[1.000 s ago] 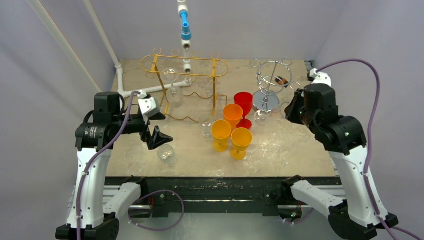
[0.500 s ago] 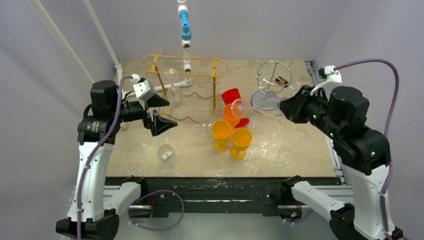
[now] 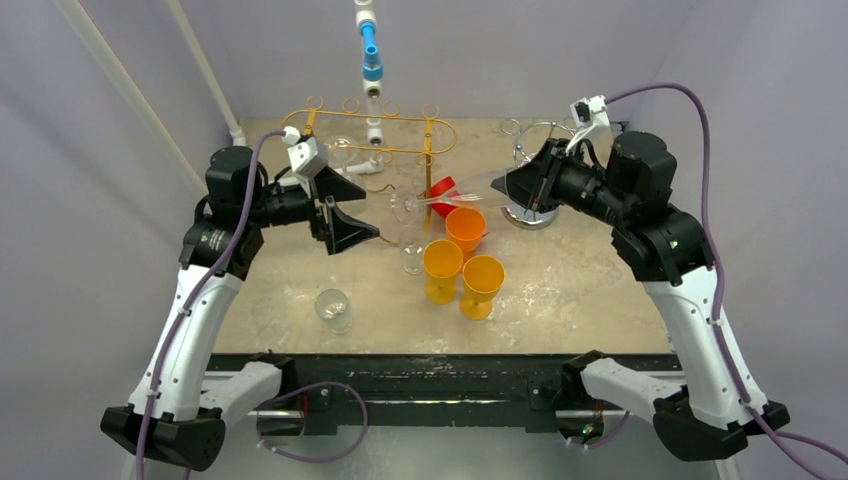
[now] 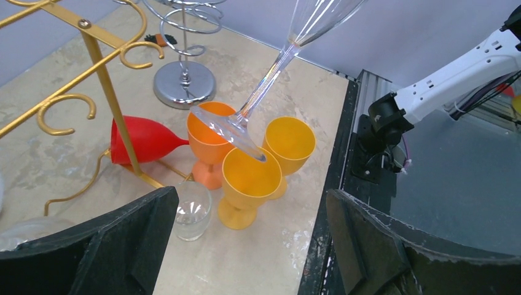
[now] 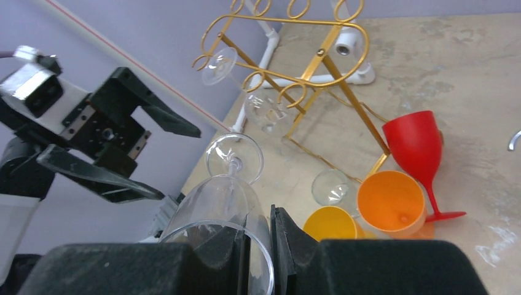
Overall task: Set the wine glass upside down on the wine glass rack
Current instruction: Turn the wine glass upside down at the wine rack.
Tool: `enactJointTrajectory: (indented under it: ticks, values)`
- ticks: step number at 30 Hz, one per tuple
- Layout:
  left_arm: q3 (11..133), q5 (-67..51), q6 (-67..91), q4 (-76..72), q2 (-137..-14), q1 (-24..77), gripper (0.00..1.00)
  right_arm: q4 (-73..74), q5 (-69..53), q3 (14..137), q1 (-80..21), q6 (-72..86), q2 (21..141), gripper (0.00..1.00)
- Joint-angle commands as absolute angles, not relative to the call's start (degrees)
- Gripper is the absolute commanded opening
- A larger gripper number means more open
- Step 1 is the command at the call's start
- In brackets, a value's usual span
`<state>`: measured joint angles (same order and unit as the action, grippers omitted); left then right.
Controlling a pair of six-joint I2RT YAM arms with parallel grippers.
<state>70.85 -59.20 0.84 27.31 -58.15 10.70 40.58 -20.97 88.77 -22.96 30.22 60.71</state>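
A clear wine glass [image 3: 440, 198] lies nearly level in the air above the coloured cups, its foot [image 4: 230, 130] pointing at my left gripper. My right gripper [image 3: 515, 185] is shut on the bowl's rim [image 5: 215, 203], one finger inside and one outside. The gold wine glass rack [image 3: 370, 122] stands at the back left, with one clear glass [image 5: 219, 64] hanging from its hooks. Beside the rack's right post my left gripper [image 3: 345, 210] is open and empty, a short way from the glass's foot.
Below the glass stand an orange cup [image 3: 465, 228], two yellow cups [image 3: 441, 265] and a clear tumbler [image 3: 413, 250]. A red goblet [image 4: 144, 138] leans tipped against the gold rack. A silver spiral rack [image 3: 540, 160] is at the back right; another tumbler [image 3: 334, 310] sits front left.
My right arm has swung the glass from the silver rack leftward and turned it level. The left arm rose and moved right toward it. The red goblet has tipped over.
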Motion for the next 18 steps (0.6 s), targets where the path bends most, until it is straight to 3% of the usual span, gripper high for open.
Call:
enactJointTrajectory:
  ticks: [1,10,12,15,18]
  values:
    - [69.35,-56.39,5.63,23.12,-57.43,13.51,1.0,30.83,-24.7,89.14,-24.82,32.58,59.94,0.0]
    - [70.54,-54.71,7.8,22.17,-59.99,15.81,1.0,27.4,-23.19,87.43,-28.6,33.36,60.5,0.0]
    - [71.23,-54.84,8.31,21.82,-60.83,16.03,0.96,26.44,-23.12,87.07,-29.14,33.54,60.78,0.0]
    - [72.36,-55.13,8.01,22.4,-62.38,16.39,0.8,24.76,-22.82,86.73,-30.26,33.77,61.14,0.0]
    - [74.27,-54.75,6.7,23.96,-63.83,16.52,0.49,23.83,-22.59,86.47,-31.2,33.69,61.34,0.0]
